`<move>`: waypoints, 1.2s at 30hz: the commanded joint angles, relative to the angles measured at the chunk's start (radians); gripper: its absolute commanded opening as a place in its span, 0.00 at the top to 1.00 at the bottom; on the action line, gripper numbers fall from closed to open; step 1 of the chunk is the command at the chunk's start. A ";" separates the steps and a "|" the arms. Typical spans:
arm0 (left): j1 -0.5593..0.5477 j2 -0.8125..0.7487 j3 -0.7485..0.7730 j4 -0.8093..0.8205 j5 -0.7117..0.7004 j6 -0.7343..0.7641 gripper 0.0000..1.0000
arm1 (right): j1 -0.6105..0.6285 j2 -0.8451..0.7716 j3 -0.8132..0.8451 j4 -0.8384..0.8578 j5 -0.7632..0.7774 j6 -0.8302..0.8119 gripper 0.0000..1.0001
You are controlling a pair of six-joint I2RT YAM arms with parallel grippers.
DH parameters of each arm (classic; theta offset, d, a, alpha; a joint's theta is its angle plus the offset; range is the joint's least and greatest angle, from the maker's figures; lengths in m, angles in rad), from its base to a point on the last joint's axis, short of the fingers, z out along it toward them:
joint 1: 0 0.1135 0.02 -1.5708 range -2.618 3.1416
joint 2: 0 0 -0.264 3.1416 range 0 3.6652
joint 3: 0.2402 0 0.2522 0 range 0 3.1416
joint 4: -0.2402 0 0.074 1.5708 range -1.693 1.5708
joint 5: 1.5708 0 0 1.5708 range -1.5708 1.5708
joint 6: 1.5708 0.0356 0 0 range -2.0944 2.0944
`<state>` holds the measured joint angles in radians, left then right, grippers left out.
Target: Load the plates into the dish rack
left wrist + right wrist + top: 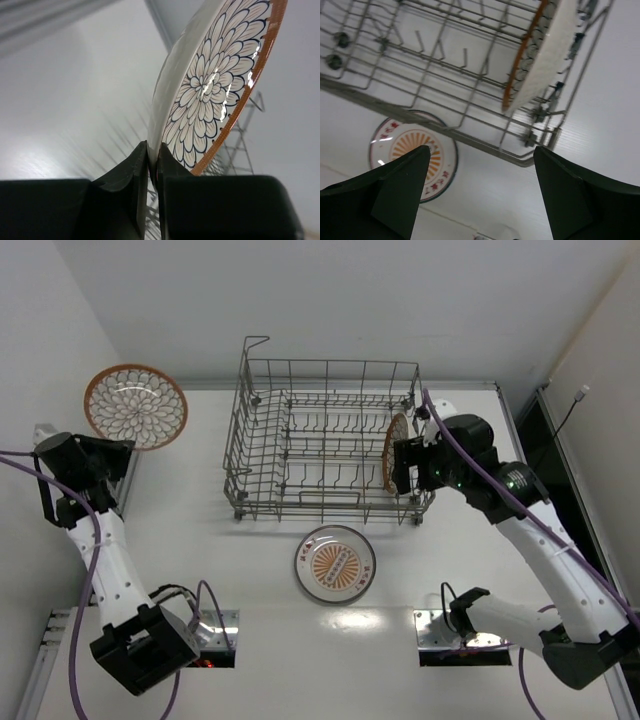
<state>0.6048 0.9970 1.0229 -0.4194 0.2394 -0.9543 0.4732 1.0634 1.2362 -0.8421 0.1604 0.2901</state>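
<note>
My left gripper (152, 152) is shut on the rim of a brown-rimmed petal plate (215, 85), held in the air at the table's far left (135, 405). A second brown-rimmed plate (395, 452) stands on edge between tines at the right end of the grey wire dish rack (320, 440); it also shows in the right wrist view (540, 55). My right gripper (405, 465) is open and empty beside that plate, jaws wide apart (480, 165). The sunburst plate (335, 564) lies flat in front of the rack, also in the right wrist view (412, 160).
The rack's tall handle loop (255, 345) rises at its back left corner. The rack's front rail (445, 130) crosses the right wrist view. The arm bases' mounting plates (205, 625) sit at the table's near edge.
</note>
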 commanded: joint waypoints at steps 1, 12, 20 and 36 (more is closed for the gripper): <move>-0.016 -0.038 -0.015 0.250 0.304 -0.127 1.00 | -0.004 -0.016 0.078 0.087 -0.268 -0.005 0.17; -0.230 -0.115 0.034 0.364 0.483 -0.176 1.00 | -0.013 0.069 0.290 0.164 -0.510 0.041 0.11; -0.365 -0.147 0.034 0.303 0.526 -0.161 1.00 | -0.033 0.173 0.266 0.349 -0.622 0.124 0.11; -0.819 -0.020 -0.012 0.286 0.439 -0.064 1.00 | -0.097 0.291 0.128 0.656 -0.914 0.326 0.05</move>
<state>-0.1493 0.9821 0.9825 -0.2840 0.6674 -1.0130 0.3859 1.3693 1.3842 -0.3096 -0.6876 0.5812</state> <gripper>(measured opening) 0.068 0.947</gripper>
